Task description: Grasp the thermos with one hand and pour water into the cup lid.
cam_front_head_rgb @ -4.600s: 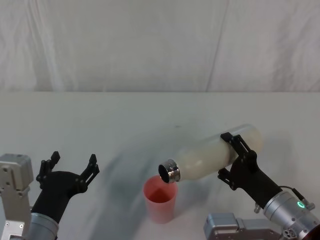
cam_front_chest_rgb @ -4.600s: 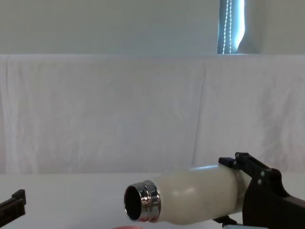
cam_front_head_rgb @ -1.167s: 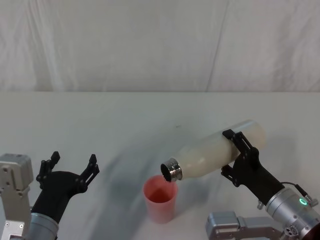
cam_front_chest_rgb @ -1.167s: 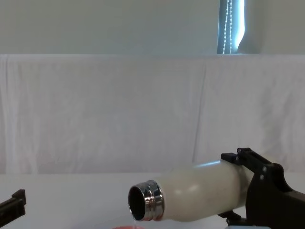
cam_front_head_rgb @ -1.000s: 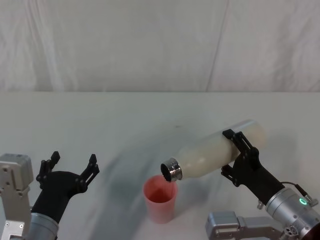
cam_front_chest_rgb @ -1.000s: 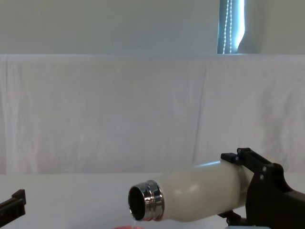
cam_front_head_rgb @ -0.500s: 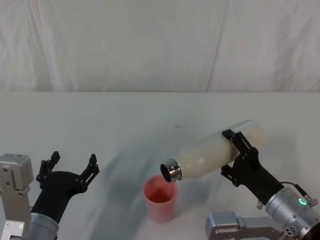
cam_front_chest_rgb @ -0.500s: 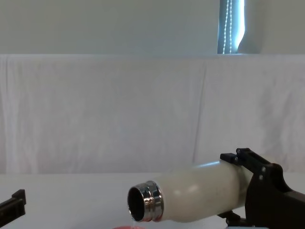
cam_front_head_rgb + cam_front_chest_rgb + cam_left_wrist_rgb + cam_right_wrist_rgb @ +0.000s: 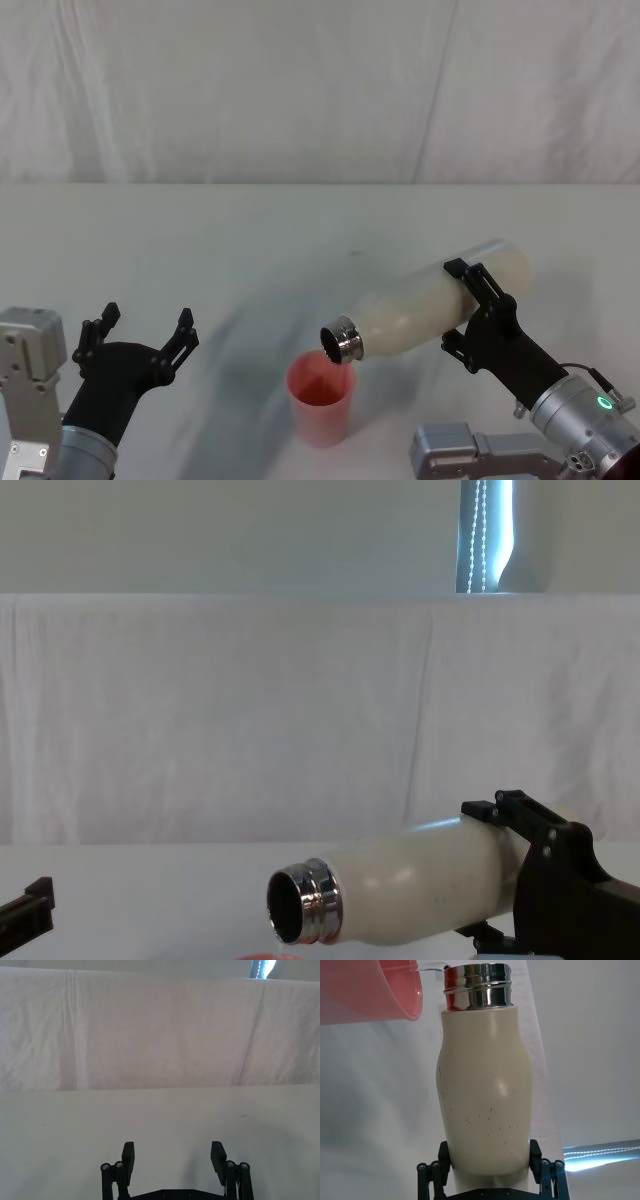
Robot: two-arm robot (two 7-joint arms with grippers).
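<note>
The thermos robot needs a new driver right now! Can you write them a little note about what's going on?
Right tool: shut on the thermos, which it holds tilted, steel mouth down over the cup lid.
Left tool: open, parked low at the robot's left, holding nothing.
The pink cup lid stands upright on the table.
Done: thermos grasped and tipped; a thin stream shows at its mouth in the chest view.
Left: finish pouring, then tilt the thermos upright.

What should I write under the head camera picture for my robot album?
Right end effector tips the cream thermos over the pink cup lid; left end effector waits open.
</note>
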